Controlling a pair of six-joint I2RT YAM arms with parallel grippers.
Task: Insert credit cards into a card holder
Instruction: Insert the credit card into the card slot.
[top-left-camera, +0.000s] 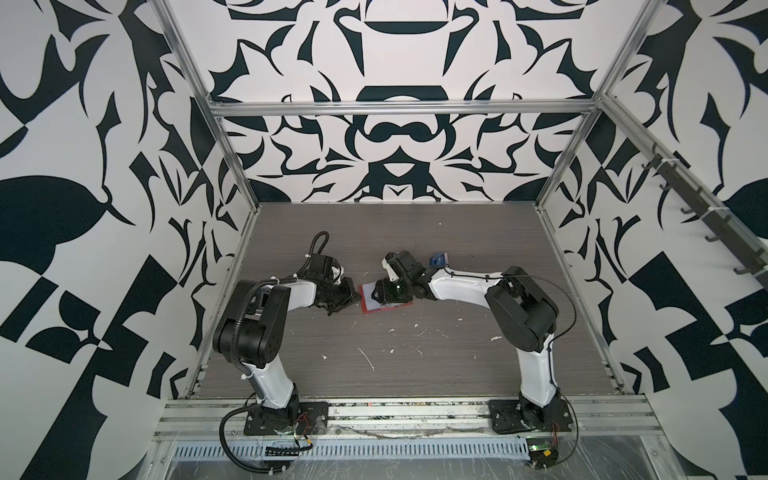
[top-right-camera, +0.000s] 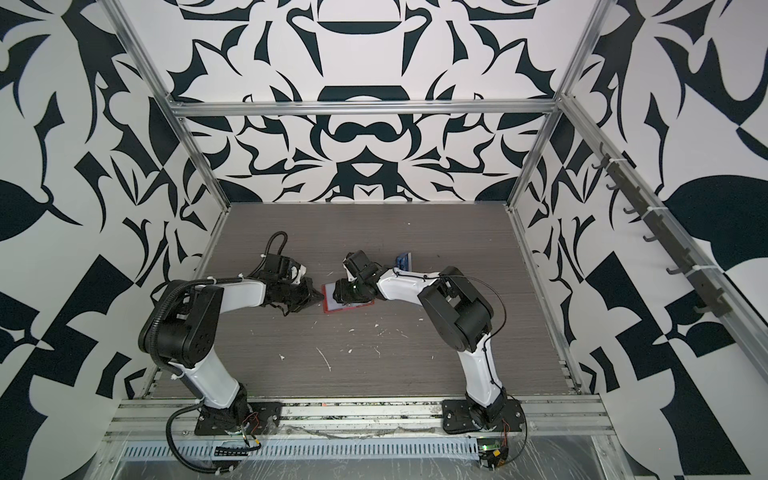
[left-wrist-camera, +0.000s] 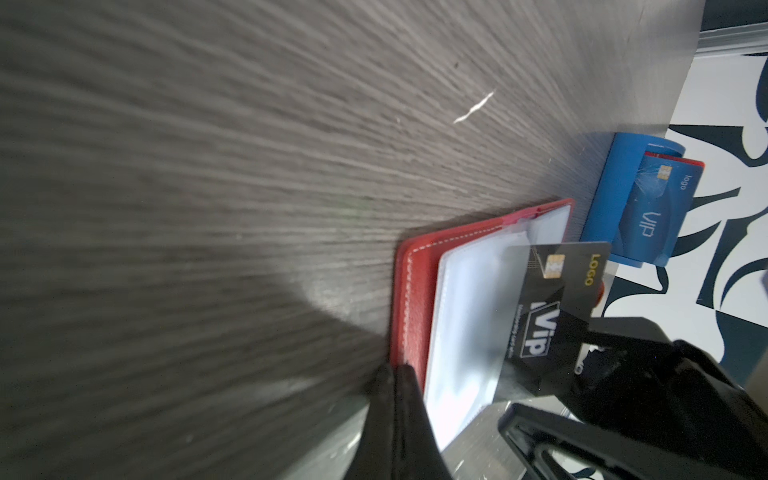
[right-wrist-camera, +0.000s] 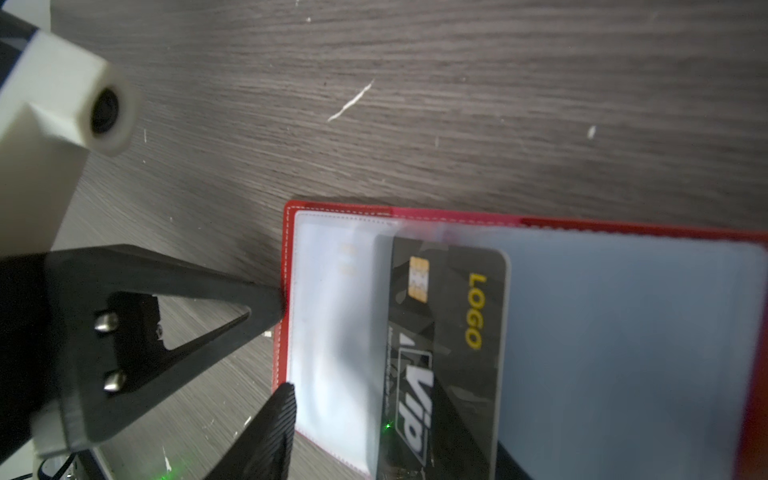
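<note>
Grey wood-grain table (top-left-camera: 415, 340): red card holder (right-wrist-camera: 623, 227) lies open at centre.
Black VIP card (right-wrist-camera: 469, 311) sits partway in a clear sleeve. Left gripper (left-wrist-camera: 395, 374): fingers together, tip touching the holder's red edge. Right gripper (right-wrist-camera: 360, 382): fingers apart, one resting at the holder's edge.

grey table (top-left-camera: 415, 232), red card holder (left-wrist-camera: 417, 299), blue stand (left-wrist-camera: 615, 183)
</note>
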